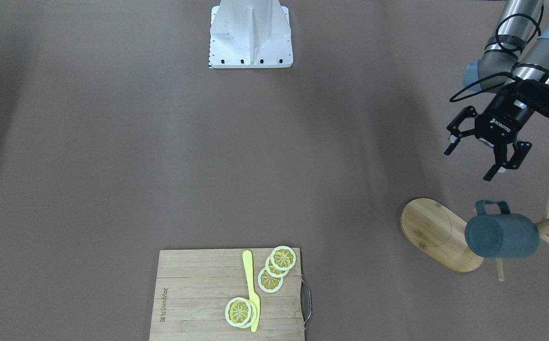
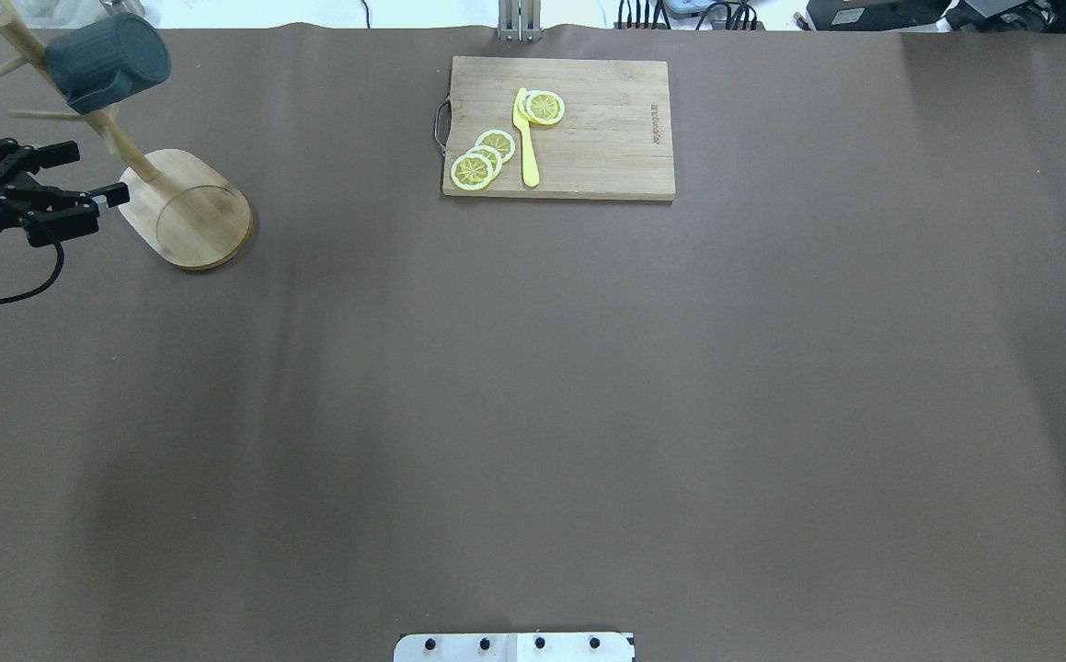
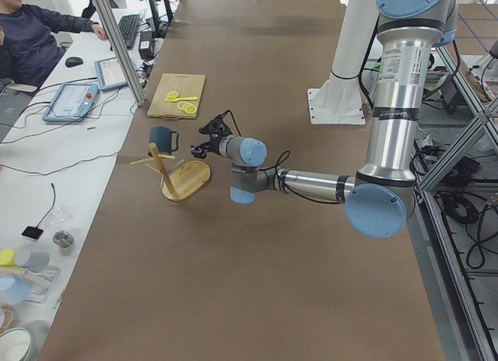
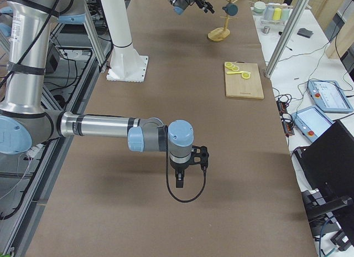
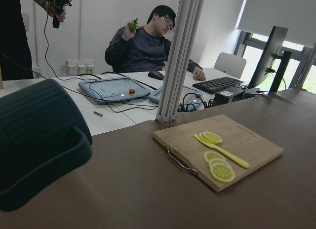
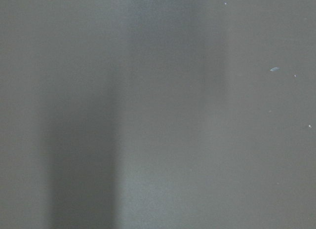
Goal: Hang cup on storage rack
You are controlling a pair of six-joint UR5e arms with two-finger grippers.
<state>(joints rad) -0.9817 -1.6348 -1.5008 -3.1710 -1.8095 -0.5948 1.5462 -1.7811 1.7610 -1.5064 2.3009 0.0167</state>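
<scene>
Exterior front-facing, cup (image 1: 501, 235): hung on storage rack (image 1: 429, 226), off the table.
Left gripper (image 1: 468, 166): spread wide, empty, nearby.
Right gripper (image 4: 180, 179): cannot tell.
Handling: stiff, smooth, likely breakable; hold by loop handle (image 1: 492, 204).

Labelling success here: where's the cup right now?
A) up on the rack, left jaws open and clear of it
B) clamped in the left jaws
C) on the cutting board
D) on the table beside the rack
A: the cup hangs up on the storage rack, off the table, and the left gripper is apart from it with its jaws open.
</scene>
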